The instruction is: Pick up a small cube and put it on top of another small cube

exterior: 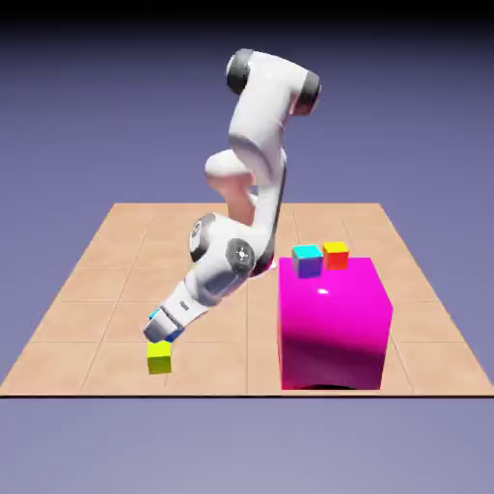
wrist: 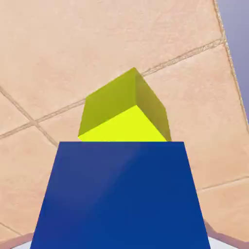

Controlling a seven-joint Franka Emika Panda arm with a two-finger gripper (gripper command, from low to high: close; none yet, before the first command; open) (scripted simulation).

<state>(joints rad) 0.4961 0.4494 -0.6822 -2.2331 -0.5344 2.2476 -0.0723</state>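
Just above and behind the yellow cube [exterior: 159, 359], as the exterior view shows it, the end effector [exterior: 162, 333] is clamped on the blue cube [wrist: 121, 194], whose deep blue side fills the hand view's lower middle and hides the fingertips. Past that side, part of the yellow cube's bright face and two darker olive faces show, turned at an angle to the blue cube. Whether the two cubes touch, I cannot tell. Relative to the yellow cube, the large magenta block [exterior: 333, 328] stands well apart toward the exterior view's right on the tiled counter [exterior: 217, 357]. Beyond the yellow cube, at the magenta block's far edge, the cyan-topped purple cube [exterior: 307, 262] and the orange-red cube [exterior: 336, 257] show side by side.
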